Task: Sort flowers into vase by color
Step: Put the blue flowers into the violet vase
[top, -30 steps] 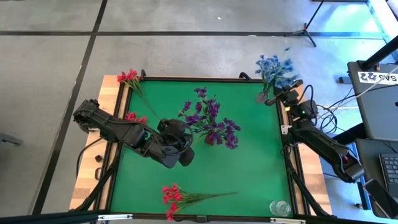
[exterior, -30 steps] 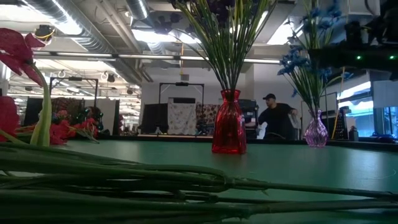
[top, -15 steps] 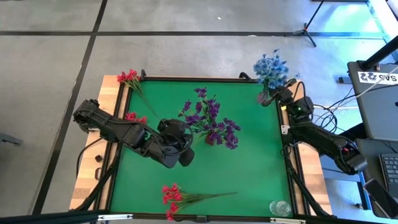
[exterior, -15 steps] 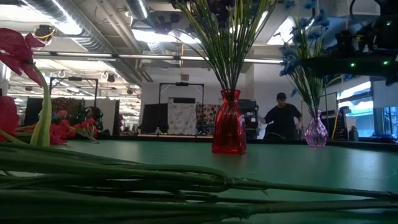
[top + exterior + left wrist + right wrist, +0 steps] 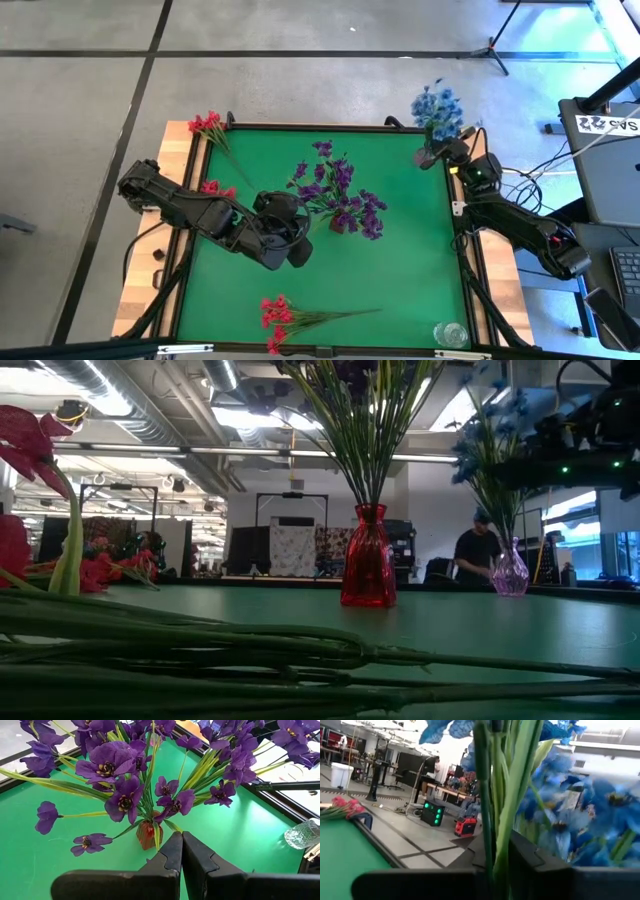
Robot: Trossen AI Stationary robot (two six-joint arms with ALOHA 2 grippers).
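Observation:
A bunch of blue flowers (image 5: 437, 108) stands at the table's far right corner, its stems reaching down into a small pinkish glass vase (image 5: 510, 572). My right gripper (image 5: 445, 152) is slightly open around that bunch. Purple flowers (image 5: 340, 197) fan out of a red vase (image 5: 368, 570) at the table's middle. My left gripper (image 5: 300, 240) hovers shut just left of the red vase (image 5: 146, 834), touching nothing. Red sprigs lie at the near edge (image 5: 285, 315), at the far left corner (image 5: 210, 125) and under the left arm (image 5: 214, 187). My right gripper has the blue bunch's green stems (image 5: 492, 852) between its two fingers, below the blossoms. The fingers come about level from the table's right and lie across the stems. The bunch stands nearly upright, with its lower stem ends (image 5: 505, 530) in the pinkish vase.
A clear glass vase (image 5: 450, 333) stands at the near right corner. Long green stems (image 5: 300, 660) of the near red sprig lie right before the low camera. A person (image 5: 478, 552) moves in the room beyond the table. Bare green mat lies between the red vase and the right edge.
My right gripper has shifted a little toward the table's left with the blue bunch, whose heads have swung leftward and stand more upright over the pinkish vase. The person in the background has walked to the right.

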